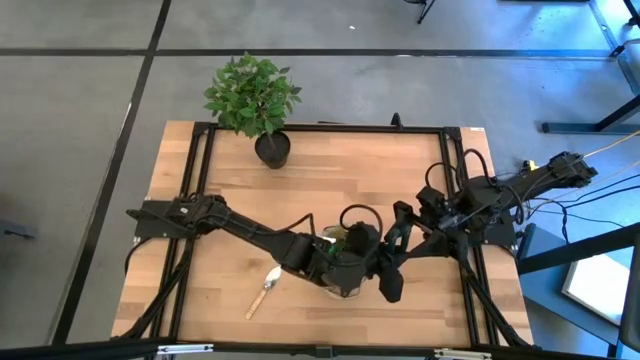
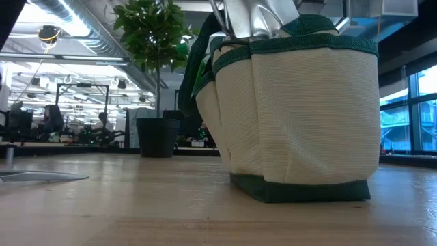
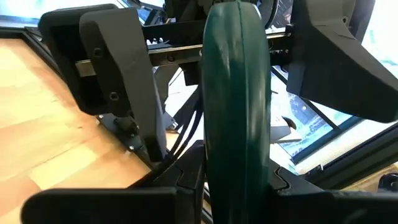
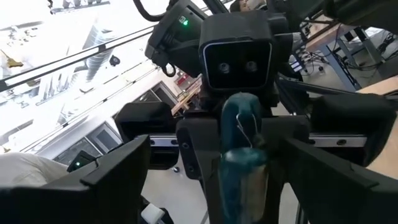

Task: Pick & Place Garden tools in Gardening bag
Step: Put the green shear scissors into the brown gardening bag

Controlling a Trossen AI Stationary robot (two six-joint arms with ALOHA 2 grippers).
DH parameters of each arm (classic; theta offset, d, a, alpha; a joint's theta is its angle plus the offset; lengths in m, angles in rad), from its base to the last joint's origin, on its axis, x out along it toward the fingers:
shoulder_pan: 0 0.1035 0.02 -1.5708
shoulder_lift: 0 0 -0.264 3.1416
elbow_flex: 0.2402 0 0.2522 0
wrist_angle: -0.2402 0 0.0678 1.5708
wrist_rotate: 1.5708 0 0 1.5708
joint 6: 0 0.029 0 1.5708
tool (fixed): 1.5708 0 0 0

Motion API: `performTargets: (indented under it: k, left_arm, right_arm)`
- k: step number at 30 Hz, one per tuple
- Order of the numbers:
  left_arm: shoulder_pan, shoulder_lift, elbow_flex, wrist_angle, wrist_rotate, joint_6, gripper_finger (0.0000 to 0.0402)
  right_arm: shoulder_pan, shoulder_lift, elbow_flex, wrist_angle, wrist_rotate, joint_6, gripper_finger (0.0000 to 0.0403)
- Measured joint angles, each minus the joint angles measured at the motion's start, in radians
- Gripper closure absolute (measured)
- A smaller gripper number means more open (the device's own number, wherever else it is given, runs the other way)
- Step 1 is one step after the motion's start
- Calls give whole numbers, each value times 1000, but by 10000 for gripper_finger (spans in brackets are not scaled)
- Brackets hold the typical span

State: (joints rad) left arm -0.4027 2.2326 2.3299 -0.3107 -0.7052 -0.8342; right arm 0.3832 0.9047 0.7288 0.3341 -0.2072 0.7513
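Wooden boards made up the table (image 1: pixel 330 180), and it sat on a grey floor. Both dark arms met over the middle of the table. Under the left one stood the gardening bag (image 2: pixel 300 102), tan with green trim, with metal tools poking out of its top. A leafy plant in a black pot (image 1: pixel 265 110) stood far back. The left gripper (image 3: pixel 239 205) was pinching a tool's green handle (image 3: pixel 236 106). The right gripper (image 1: pixel 392 268) had its fingers spread wide around that same handle. A small trowel (image 1: pixel 266 289) lay alone on the wood beside the bag.
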Motion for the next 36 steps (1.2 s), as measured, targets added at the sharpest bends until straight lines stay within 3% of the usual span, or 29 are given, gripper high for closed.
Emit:
performTargets:
  k: [9,13,20,27,36]
  left_arm:
    - [30,0,0,0,50,10,340]
    - [32,0,0,0,52,10,340]
    - [31,0,0,-1,50,10,340]
    - [31,0,0,-1,55,-20,340]
    - [24,-1,0,-4,96,-42,331]
  right_arm:
    - [0,0,0,3,25,8,49]
    - [0,0,0,-1,48,31,68]
    - [0,0,0,-28,53,74,172]
    - [-1,-1,0,-48,75,120,342]
    - [0,-1,0,-47,76,140,337]
